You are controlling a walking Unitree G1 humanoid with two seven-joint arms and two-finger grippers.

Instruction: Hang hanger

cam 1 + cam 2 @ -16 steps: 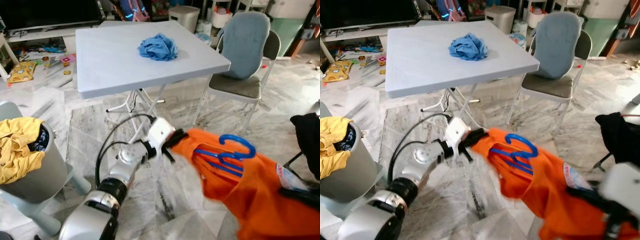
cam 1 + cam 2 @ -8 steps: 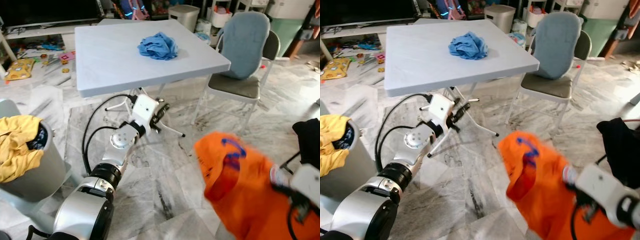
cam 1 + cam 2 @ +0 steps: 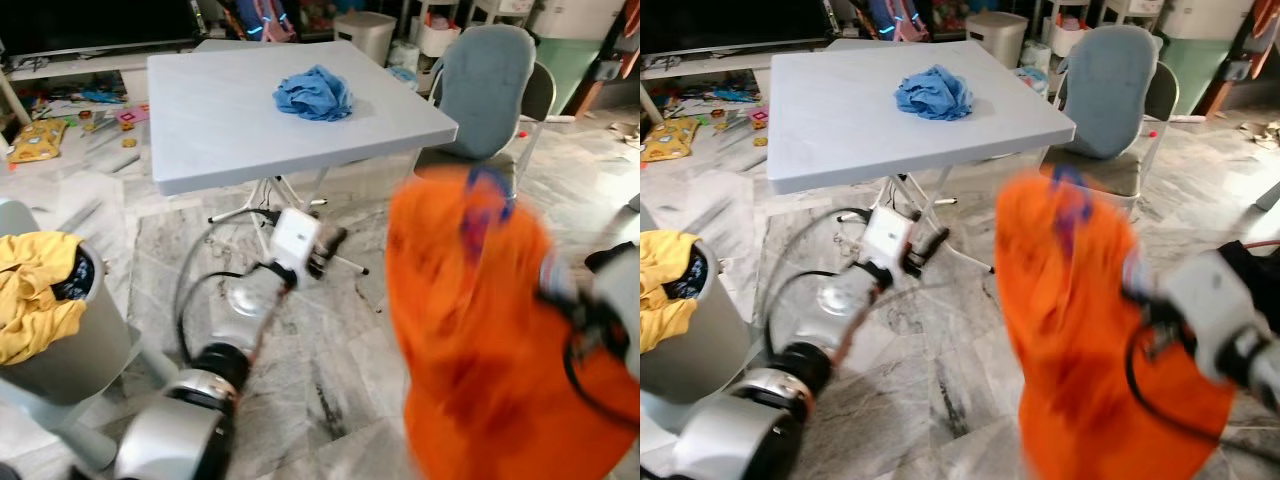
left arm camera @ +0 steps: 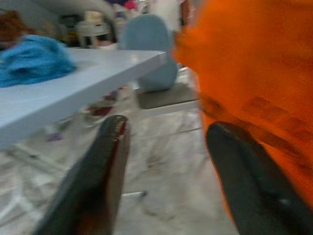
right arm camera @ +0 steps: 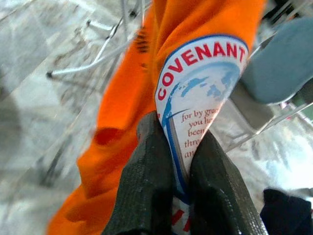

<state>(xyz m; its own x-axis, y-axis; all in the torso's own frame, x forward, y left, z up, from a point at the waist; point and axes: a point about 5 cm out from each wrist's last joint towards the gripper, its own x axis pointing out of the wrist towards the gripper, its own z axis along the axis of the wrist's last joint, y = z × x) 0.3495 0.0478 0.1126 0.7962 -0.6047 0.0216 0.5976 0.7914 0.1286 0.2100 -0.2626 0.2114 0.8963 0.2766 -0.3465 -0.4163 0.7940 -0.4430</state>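
In the left eye view, an orange shirt [image 3: 470,330] is seen blurred and raised at the right, in front of a chair [image 3: 485,90]. A blue hanger [image 3: 487,190] is glimpsed at the shirt's top, its shape too smeared to read. The left gripper [image 3: 325,245] is held out low beside the legs of the table [image 3: 220,110], apart from the shirt. A blue cloth [image 3: 313,93] is lying on the table, and a bin [image 3: 70,340] with yellow cloth is standing at the left.

In the left wrist view, the left gripper's fingers [image 4: 105,166] are spread wide with nothing between them; the shirt is just beside one finger.

In the right wrist view, the right gripper [image 5: 176,171] is clamped narrowly on the shirt at its printed patch [image 5: 200,93].
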